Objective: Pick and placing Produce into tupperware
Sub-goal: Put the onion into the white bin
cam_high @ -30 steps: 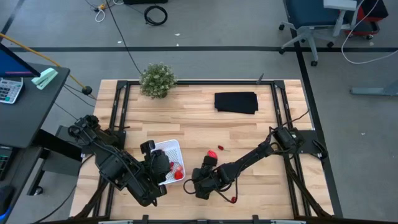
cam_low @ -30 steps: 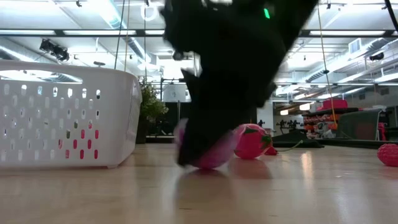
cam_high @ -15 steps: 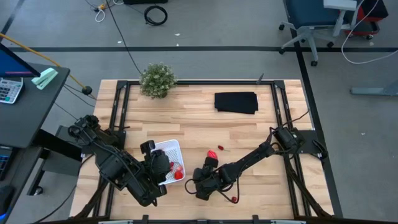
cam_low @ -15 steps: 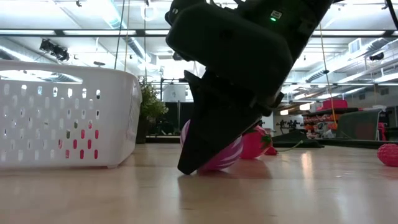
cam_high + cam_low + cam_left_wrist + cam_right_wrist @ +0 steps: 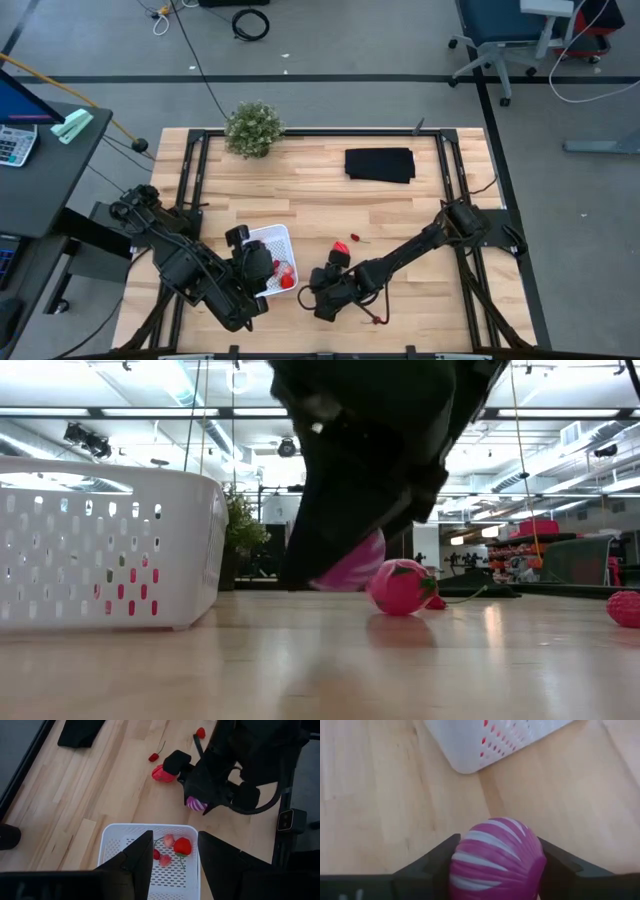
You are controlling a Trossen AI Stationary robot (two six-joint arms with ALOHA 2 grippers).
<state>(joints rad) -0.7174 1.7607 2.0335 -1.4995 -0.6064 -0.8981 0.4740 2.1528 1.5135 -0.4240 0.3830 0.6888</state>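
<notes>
1. High view. Progress is partial: the tupperware (image 5: pixel 272 257) sits at the near left of the desk (image 5: pixel 320 190) with a few red pieces of produce already in it. You have the left gripper (image 5: pixel 262 272) over its near rim and the right gripper (image 5: pixel 322 297) just to its right, low over the desk. A larger red piece (image 5: pixel 341 247) lies beyond the right gripper, one tiny piece (image 5: pixel 355 238) just past it, and another small red piece (image 5: pixel 377 320) lies near the front edge, so those are left to do. No writing can be read here.

2. Low view. Your right gripper has the purple-magenta ball (image 5: pixel 350 565) pinched in its jaws and clear of the desk. A strawberry-like pink piece (image 5: pixel 400 587) lies just right of it, and another pink piece (image 5: pixel 624 607) is far right. Red shows through the holes of the tupperware wall. No labels are legible.

3. Left wrist view. Your left jaws stand apart and empty above the tupperware, which holds about four red pieces (image 5: pixel 182 846). Beyond it, the right gripper carries the striped ball.

4. Right wrist view. The ball fills the gap between the jaws, which are shut on it, with the tupperware's corner just ahead. By my reckoning, the ball's drop comes next. No brand is visible.
</notes>
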